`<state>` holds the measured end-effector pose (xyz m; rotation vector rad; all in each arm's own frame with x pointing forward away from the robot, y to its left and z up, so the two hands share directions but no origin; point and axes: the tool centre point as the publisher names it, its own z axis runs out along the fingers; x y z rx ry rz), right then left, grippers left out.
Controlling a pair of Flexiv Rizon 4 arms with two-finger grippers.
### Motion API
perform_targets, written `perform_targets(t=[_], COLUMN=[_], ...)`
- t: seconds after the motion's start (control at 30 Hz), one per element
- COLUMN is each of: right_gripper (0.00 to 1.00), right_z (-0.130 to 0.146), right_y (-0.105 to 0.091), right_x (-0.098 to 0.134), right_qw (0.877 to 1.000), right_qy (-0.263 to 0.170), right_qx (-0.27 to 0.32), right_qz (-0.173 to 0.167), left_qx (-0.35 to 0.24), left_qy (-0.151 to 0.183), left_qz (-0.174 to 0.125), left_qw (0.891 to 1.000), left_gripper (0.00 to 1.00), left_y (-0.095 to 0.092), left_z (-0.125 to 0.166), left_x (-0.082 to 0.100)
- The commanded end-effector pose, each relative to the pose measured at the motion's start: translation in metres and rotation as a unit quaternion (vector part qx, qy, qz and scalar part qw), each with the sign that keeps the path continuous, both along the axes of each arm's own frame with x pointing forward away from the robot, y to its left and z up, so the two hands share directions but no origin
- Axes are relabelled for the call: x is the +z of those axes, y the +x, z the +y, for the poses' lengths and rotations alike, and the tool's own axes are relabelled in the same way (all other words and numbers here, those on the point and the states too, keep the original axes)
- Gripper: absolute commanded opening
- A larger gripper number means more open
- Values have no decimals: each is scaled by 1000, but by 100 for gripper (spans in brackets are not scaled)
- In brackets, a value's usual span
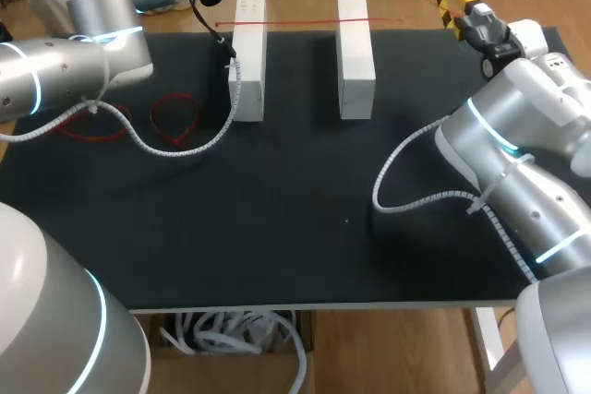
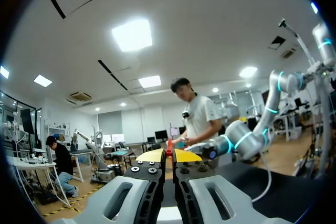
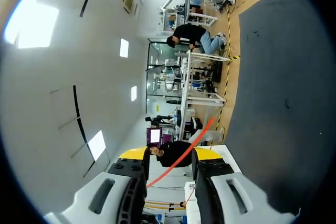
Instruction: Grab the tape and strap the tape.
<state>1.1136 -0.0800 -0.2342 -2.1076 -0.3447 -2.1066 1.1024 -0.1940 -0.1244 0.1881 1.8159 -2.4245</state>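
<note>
Head view has the red strap [image 1: 300, 21] lying straight across the tops of two white blocks [image 1: 355, 57], around 12 o'clock on the table. It looks like thin, light, bendy plastic, probably slick, so I'd pinch the free end poking out at 1 o'clock. No writing I can read. The right gripper [image 3: 170, 153] sits off that end, jaws apart, holding nothing. The left gripper [image 2: 169, 153] hangs at 11 o'clock, and its jaws are shut.
</note>
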Motion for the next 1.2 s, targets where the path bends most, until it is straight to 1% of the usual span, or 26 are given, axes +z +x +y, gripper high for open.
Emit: perform_targets(t=[0.03,0.07,0.53,0.73,0.77,0.87,0.9,0.97,1.03,1.07,1.1,1.13,1.2], right_gripper=[9,0,0,0,0,0,0,0,0,0,0,0,0], right_z=[2,3,7,9,10,12,12,12,12,12,12,12,12], right_y=[2,3,3,3,3,1,1,1,0,0,0,1,1], right_x=[-1,-1,1,0,-1,-1,-1,-1,-1,-1,-1,-1,-1], right_qw=[1000,1000,1000,1000,1000,999,999,999,999,999,998,998,998], right_qy=[0,0,-7,-18,-19,-25,-26,-25,-29,-30,-33,-35,-38], right_qx=[-2,-1,9,23,24,31,32,37,40,42,45,46,51], right_qz=[-3,-3,-4,-4,-4,-4,-4,-2,-3,-3,-4,-4,-3], left_qx=[3,3,3,3,6,19,19,15,13,13,5,-1,-20], left_qy=[0,0,0,0,10,45,57,92,111,127,152,178,216], left_qz=[0,0,0,0,-5,-2,-2,-4,-7,-8,-9,-10,-6], left_qw=[1000,1000,1000,1000,1000,999,998,996,994,992,988,984,976], left_gripper=[0,0,0,0,0,0,0,0,0,0,0,0,0], left_y=[-2,-2,-2,-2,-2,-2,-2,-3,-4,-4,-5,-6,-9], left_z=[0,0,0,0,0,-1,-2,-4,-5,-6,-7,-8,-11], left_x=[0,0,0,0,1,0,0,-1,0,0,0,0,0])
